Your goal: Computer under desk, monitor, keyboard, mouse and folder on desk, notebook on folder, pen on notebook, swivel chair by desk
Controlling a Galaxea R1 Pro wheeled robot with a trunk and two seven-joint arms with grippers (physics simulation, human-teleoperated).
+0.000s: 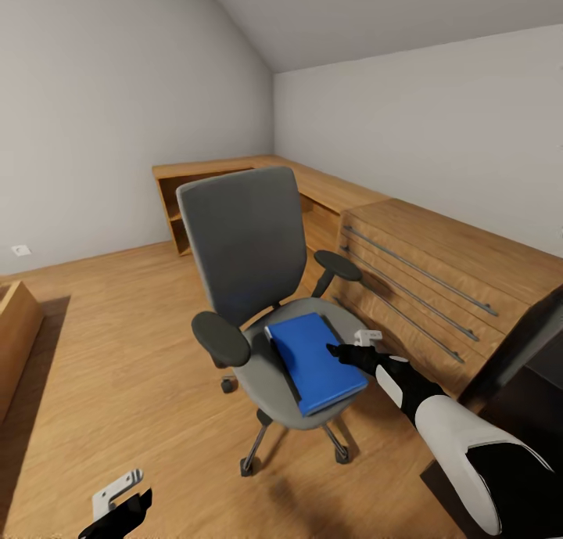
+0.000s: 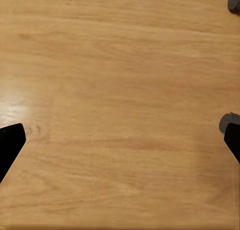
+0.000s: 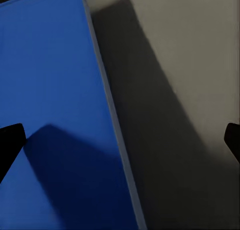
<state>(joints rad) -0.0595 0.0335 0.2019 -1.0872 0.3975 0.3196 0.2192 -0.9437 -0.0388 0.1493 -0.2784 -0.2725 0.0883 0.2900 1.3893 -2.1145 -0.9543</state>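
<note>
The wooden floor (image 1: 141, 367) is seen under a long light wooden chest of drawers (image 1: 438, 281) that stands along the wall behind the swivel chair (image 1: 250, 257). The swivel chair is found on the floor in front of that chest, its tall grey back upright and its black armrests at both sides of the seat. A dark corner of the desk (image 1: 532, 351) is seen beside the chair, next to the chest. The bright blue folder (image 1: 317, 359) is laid flat on the chair's seat, its black spine edge toward the armrest on the left of the picture. The right tool (image 1: 344, 353) is held just over the folder's edge near the chair's front, its fingers spread wide with nothing between them. The left tool (image 2: 120, 140) is held low over the floor beside the chair, likewise parted and holding nothing
</note>
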